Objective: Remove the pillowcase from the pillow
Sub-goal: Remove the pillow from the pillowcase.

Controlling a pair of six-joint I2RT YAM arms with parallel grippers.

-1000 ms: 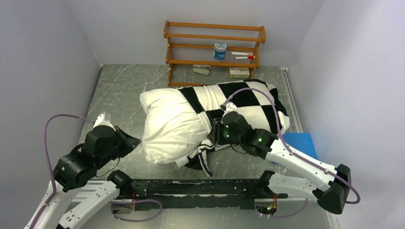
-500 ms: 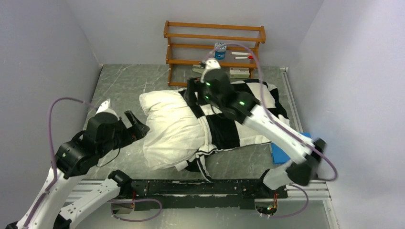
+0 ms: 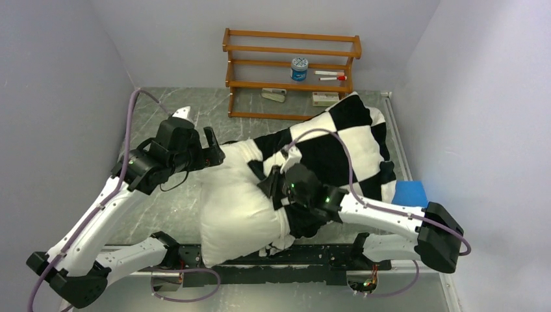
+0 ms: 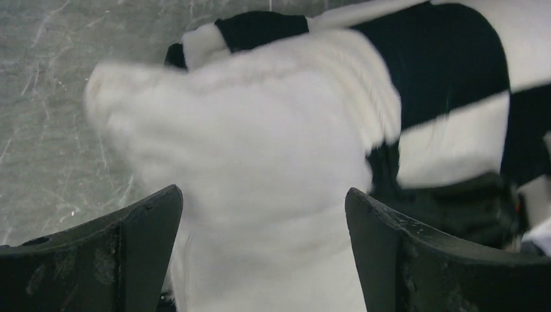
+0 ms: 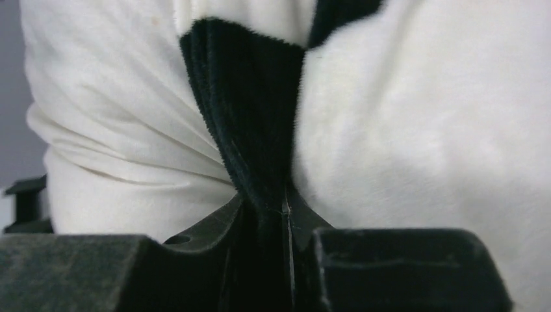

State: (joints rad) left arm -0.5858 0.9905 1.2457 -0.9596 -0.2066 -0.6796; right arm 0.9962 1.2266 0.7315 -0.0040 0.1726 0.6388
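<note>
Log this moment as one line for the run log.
left pincer: open, fingers either side of pillow | right pincer: shut on pillowcase fold | pillowcase: partly off

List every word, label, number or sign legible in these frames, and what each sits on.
No text can be read in any view.
Label on the small blue-and-white round jar on the brown wooden rack: too small to read.
Markings on the flat pale packet and the flat pale box low in the rack: too small.
The black-and-white checkered fabric pillowcase: pattern only, no lettering visible.
</note>
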